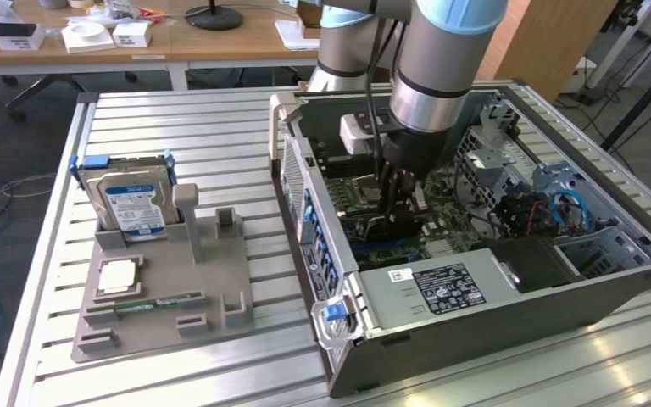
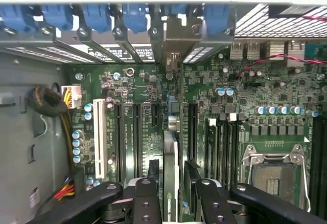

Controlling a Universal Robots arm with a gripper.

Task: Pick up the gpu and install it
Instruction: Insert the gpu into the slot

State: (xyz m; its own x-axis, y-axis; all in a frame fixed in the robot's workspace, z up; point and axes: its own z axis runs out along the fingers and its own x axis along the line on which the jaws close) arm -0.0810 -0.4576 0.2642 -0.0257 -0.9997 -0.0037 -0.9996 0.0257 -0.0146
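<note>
The gpu (image 2: 170,147) stands on edge in a motherboard slot inside the open computer case (image 1: 631,246), seen edge-on in the wrist view. Its silver bracket (image 2: 173,40) sits against the case's rear slot openings. My gripper (image 2: 172,175) straddles the card from above, and its black fingers (image 2: 152,170) stand a little off the card on either side, so it is open. In the exterior view the arm reaches down into the case, with the gripper (image 1: 398,203) low over the motherboard.
On the exterior view's left, a grey fixture tray (image 1: 162,288) holds a silver hard drive (image 1: 133,203), a processor chip (image 1: 116,277) and a green memory stick (image 1: 145,303). Inside the case are the power supply (image 1: 439,288), cables (image 1: 552,212) and the empty CPU socket (image 2: 273,175).
</note>
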